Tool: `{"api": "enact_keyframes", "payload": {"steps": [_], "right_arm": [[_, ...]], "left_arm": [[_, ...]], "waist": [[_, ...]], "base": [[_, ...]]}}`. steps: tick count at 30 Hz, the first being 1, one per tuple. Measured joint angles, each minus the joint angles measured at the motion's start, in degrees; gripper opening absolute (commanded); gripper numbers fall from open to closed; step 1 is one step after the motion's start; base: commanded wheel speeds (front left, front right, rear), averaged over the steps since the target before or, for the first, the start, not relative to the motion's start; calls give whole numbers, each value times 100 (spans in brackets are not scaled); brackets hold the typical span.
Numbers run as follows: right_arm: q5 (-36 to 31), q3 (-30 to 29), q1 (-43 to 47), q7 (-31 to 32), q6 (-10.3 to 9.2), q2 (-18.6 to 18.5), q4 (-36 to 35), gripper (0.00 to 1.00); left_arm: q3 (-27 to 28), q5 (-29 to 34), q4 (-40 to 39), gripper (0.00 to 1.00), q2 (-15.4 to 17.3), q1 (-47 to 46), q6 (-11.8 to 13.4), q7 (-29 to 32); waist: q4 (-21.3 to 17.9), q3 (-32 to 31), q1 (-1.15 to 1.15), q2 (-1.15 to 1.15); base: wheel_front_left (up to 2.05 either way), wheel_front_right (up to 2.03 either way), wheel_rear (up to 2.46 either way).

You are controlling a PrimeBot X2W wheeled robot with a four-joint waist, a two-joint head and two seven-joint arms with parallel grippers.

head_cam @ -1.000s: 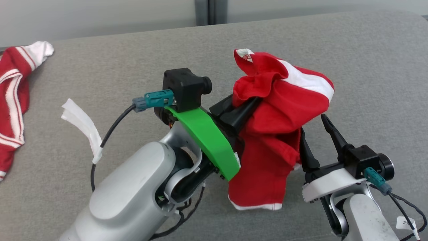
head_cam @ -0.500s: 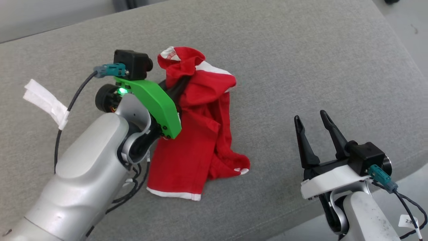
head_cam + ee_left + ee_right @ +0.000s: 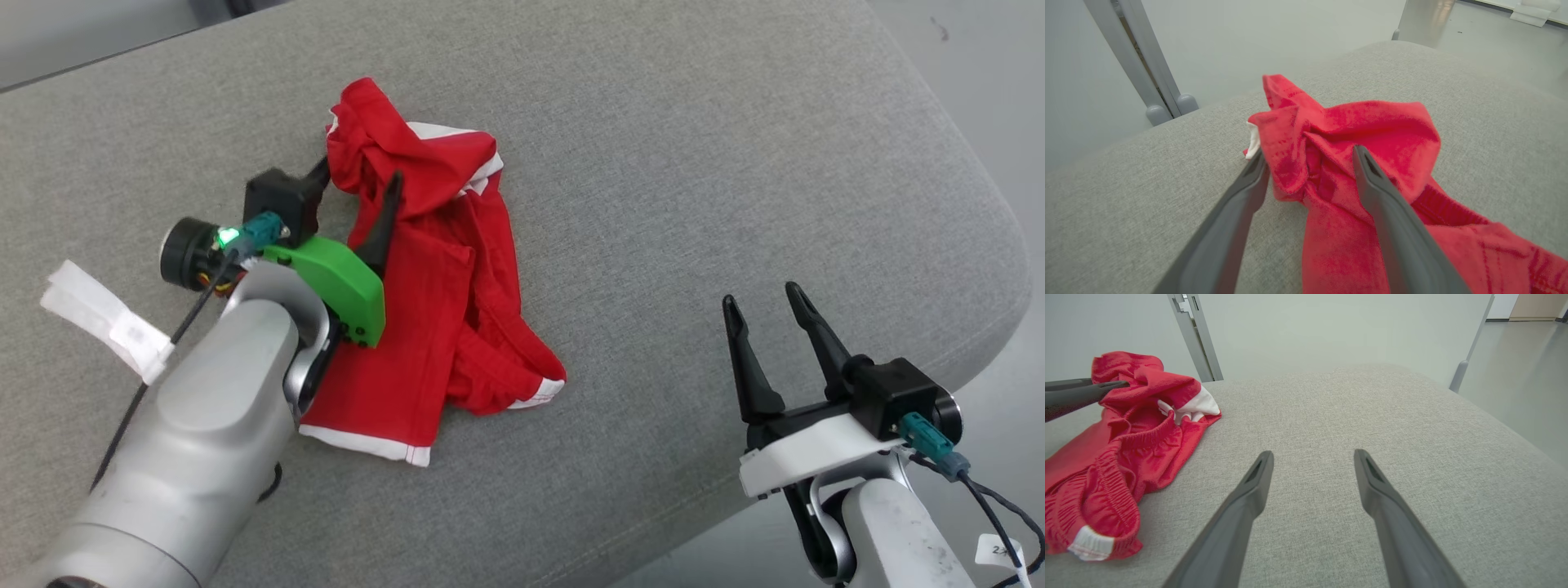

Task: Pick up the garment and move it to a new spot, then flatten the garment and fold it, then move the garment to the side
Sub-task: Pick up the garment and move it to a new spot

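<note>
Head view showed the garment (image 3: 424, 318), red with white trim, lying crumpled on the grey cushion (image 3: 669, 147), a little left of the middle. Its far end was bunched into a raised heap. Its near end lay flatter, with a white hem toward the robot.

The left gripper (image 3: 359, 171) sat at that bunched end with its jaws spread wide, one finger at the heap's left side and the other lying across the cloth. Left wrist view had a loose fold of red cloth standing between the two parted fingers. The right-hand finger rested on the fabric and the other touched the fold's edge. Nothing was pinched.

The right gripper (image 3: 761, 296) hovered well apart from the garment, near the cushion's right front edge, its jaws open and empty. Right wrist view showed bare cushion between its fingers, with the garment off to the left and its elastic waistband showing. A strip of white tape (image 3: 98, 322) hung on the left arm's cable (image 3: 155, 359).
</note>
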Motion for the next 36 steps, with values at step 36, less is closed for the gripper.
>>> {"api": "enact_keyframes", "payload": {"steps": [36], "right_arm": [[-960, -987, 1017, 0, 0, 2, -233, 100]], "left_arm": [[4512, 2582, -4054, 100, -977, 6026, -183, -92]], "waist": [[2307, -1767, 0, 0]], "base": [[0, 0, 0]]}}
